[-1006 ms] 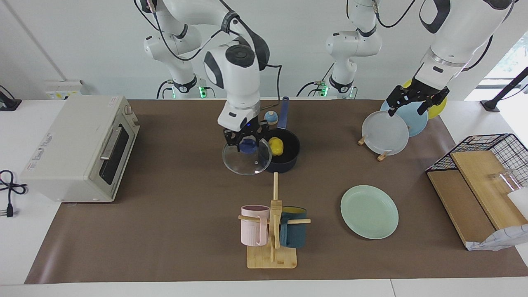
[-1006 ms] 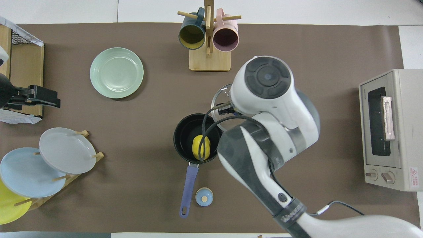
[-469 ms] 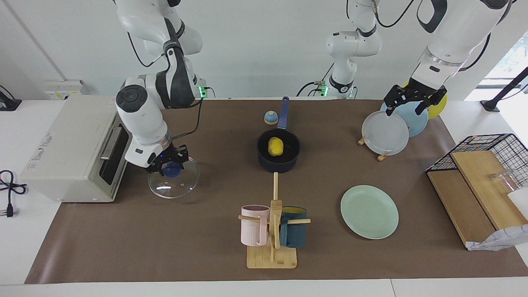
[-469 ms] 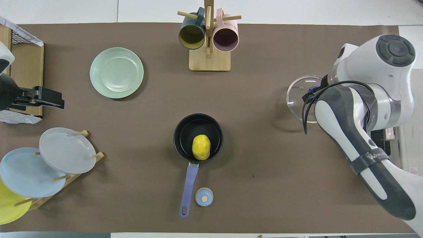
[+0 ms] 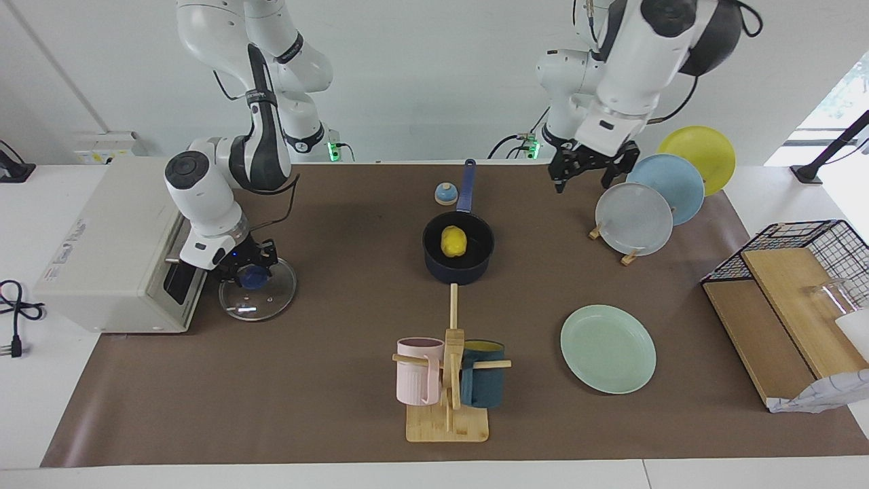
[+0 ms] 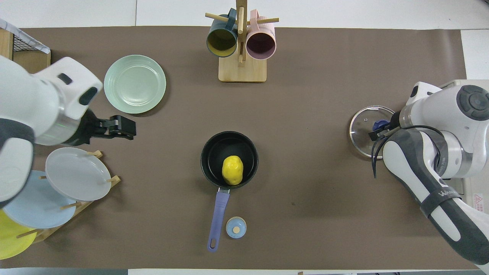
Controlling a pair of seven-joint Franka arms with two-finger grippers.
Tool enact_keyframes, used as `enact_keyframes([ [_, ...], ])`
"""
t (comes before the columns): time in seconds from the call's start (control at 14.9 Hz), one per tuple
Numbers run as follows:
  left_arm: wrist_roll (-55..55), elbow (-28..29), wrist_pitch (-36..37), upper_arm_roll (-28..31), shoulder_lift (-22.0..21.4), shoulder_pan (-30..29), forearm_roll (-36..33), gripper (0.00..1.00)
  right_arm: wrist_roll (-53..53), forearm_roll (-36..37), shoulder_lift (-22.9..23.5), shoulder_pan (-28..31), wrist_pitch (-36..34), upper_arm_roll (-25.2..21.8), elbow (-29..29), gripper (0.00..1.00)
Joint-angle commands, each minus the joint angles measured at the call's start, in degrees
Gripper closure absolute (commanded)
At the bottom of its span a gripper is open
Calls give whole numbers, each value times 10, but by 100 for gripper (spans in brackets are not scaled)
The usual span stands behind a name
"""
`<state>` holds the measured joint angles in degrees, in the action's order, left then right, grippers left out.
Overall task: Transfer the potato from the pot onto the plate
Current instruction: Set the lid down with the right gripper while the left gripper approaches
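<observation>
The yellow potato (image 5: 453, 241) (image 6: 232, 170) lies in the navy pot (image 5: 463, 275) (image 6: 211, 147), which stands uncovered mid-table with its blue handle toward the robots. The mint-green plate (image 5: 607, 348) (image 6: 135, 84) lies empty, farther from the robots and toward the left arm's end. My right gripper (image 5: 252, 275) (image 6: 378, 126) is shut on the blue knob of the glass lid (image 5: 271, 299) (image 6: 361, 133), which is low at the mat beside the oven. My left gripper (image 5: 589, 173) (image 6: 124, 128) is open and empty, raised over the mat between the pot and the plate rack.
A toaster oven (image 5: 122, 238) (image 6: 447, 149) stands at the right arm's end. A mug rack (image 5: 448, 380) (image 6: 241, 46) stands farther from the robots than the pot. A rack holds grey (image 5: 635, 219), blue and yellow plates. A small blue bell (image 5: 445, 194) sits by the handle. A wire basket with wooden boards (image 5: 794, 285) sits at the left arm's end.
My right gripper carried the glass lid off the pot to beside the oven and lowered it. My left gripper moved from over the plate rack toward the pot.
</observation>
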<state>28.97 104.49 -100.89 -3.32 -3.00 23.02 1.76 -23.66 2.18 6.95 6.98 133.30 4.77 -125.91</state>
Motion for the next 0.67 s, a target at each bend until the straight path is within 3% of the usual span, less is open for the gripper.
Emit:
enact_keyframes([
  [0.0, 77, 77, -107, 10, 20, 55, 14, 0, -19, -5, -26, 14, 12, 9, -30, 29],
  [0.07, 106, 77, -129, 10, 48, 73, 14, 0, -19, -5, -26, 14, 12, 9, -29, 8],
  [0.13, 128, 77, -156, 10, 69, 88, 14, 0, -17, -5, -25, 15, 4, 9, -23, 0],
  [0.27, 152, 88, -181, 10, 78, 105, 14, 0, 1, -14, -21, 8, -28, 9, 20, 0],
  [0.6, 182, 93, -236, 10, 119, 130, 14, 0, 116, -3, -24, -6, -276, 12, 249, 0],
])
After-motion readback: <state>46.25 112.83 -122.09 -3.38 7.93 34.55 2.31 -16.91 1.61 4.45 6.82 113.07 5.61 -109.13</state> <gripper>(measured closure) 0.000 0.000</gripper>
